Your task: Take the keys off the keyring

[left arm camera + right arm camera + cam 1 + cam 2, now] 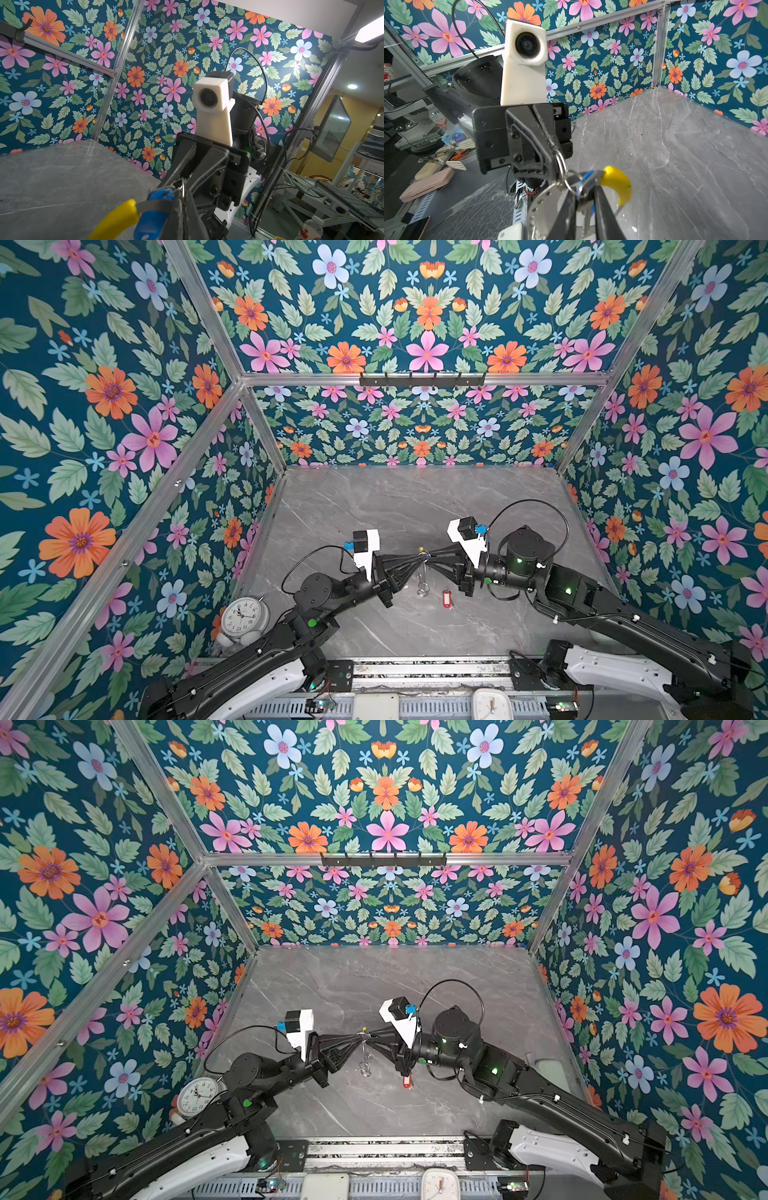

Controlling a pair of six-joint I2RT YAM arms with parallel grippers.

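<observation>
Keyring (618, 185) clenched in left pincer (556, 164); right pincer (179, 184) grasps blue-tagged key (587, 212); we'd slide it off steadily, no twisting.

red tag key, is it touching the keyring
Apart. In both top views the red tag key lies on the table, bare tabletop between it and the keyring.

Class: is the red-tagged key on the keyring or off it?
Off. The red-tagged key lies alone on the table, apart from the keyring.
</observation>
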